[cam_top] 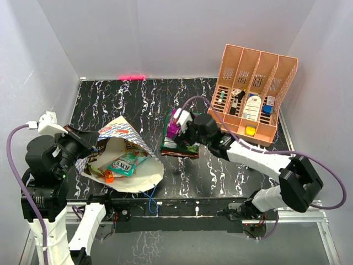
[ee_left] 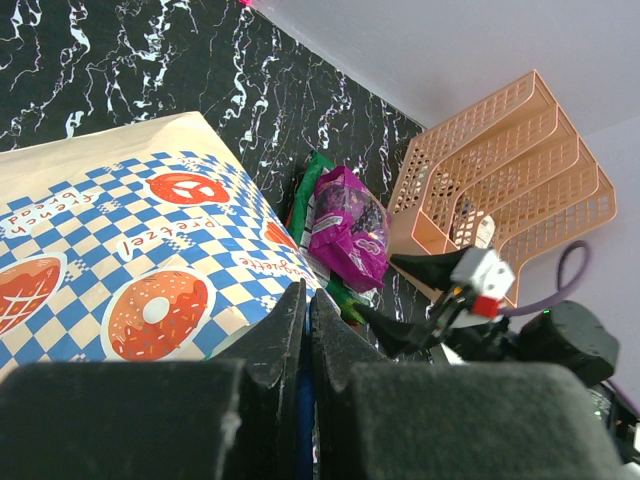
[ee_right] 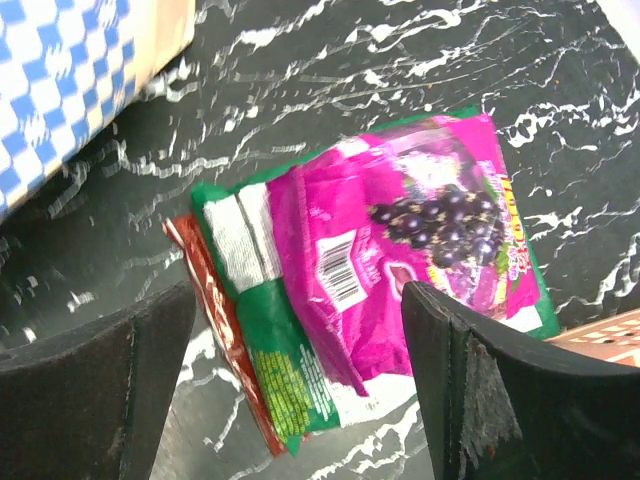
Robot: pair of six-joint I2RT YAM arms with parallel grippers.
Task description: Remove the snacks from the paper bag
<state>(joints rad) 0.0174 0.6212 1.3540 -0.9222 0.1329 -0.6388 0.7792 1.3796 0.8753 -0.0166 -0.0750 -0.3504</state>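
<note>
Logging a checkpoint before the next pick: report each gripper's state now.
Left gripper: closed, gripping the edge of the paper bag.
Right gripper: open, holding nothing, poised over the purple packet.

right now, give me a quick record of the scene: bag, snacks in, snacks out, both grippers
paper bag: on its side at left, mouth open
inside: teal packet, orange wrapper, more partly hidden
outside: purple packet atop green packet atop red-brown packet
left gripper: shut on the bag's rim
right gripper: open above the purple packet
</note>
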